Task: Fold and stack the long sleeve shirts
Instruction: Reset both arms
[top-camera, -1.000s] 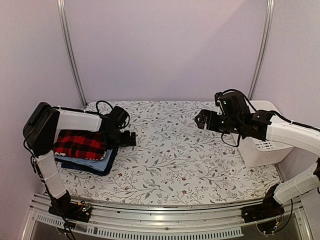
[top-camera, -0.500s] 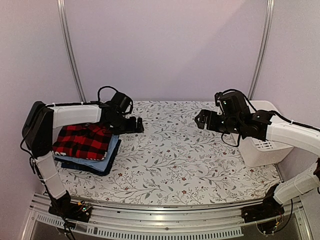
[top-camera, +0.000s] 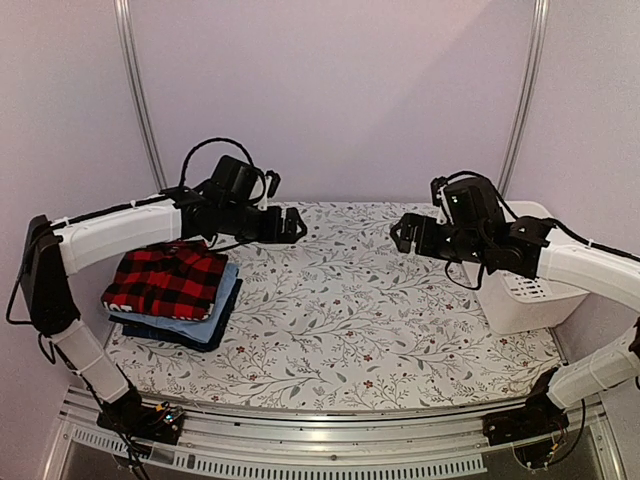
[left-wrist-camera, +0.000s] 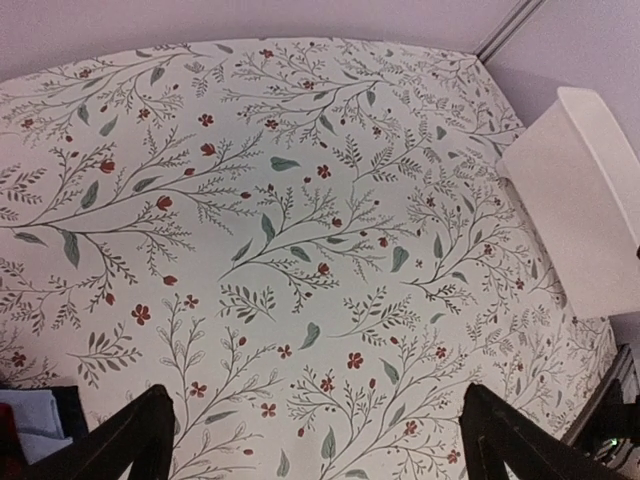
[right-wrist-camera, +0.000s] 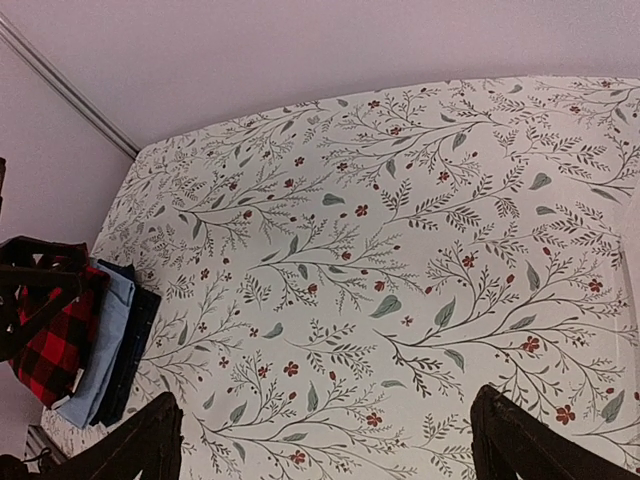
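"Red-and-black checked flannel shirt (top-camera: 165, 282): where does it lie?"

"Folded on top of the stack at the left of the floral table (top-camera: 350, 310), over the light blue collared shirt (top-camera: 215, 300) and the dark navy garment (top-camera: 218, 338)."

"And the left gripper (top-camera: 291, 227)?"

"Raised just beyond the stack's far right corner, fingers spread wide, holding nothing. The right gripper (top-camera: 400, 236) hovers well apart from the stack, near the white basket (top-camera: 520, 300), equally spread and empty."

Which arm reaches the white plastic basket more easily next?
Right, probably: the right fingers hang empty beside the white plastic basket, while the left fingers are across the table, near the red-and-black checked flannel shirt.
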